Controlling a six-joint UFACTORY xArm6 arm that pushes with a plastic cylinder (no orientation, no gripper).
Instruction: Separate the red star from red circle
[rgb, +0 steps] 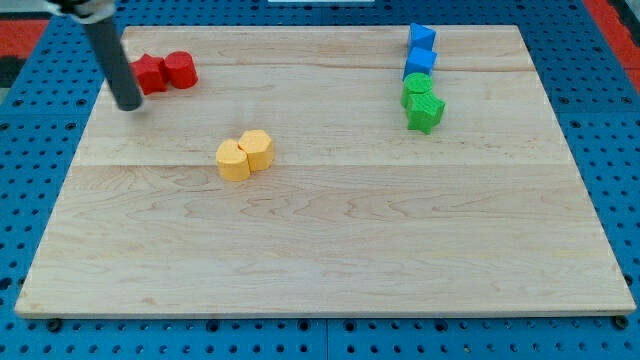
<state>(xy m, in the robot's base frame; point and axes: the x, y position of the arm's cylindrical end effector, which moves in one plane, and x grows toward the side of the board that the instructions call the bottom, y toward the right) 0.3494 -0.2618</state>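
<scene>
My tip (129, 103) is close to the red star (150, 74), beside the red circle (180, 69), near the board's (330, 240) top-left edge.

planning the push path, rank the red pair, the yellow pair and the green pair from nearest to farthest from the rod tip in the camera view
1. Red pair: red star and red circle, touching, just to the view's right of my tip.
2. Yellow pair, mid-board, toward the view's bottom right of the tip.
3. Green pair, far at the view's right, below the blue blocks.
</scene>
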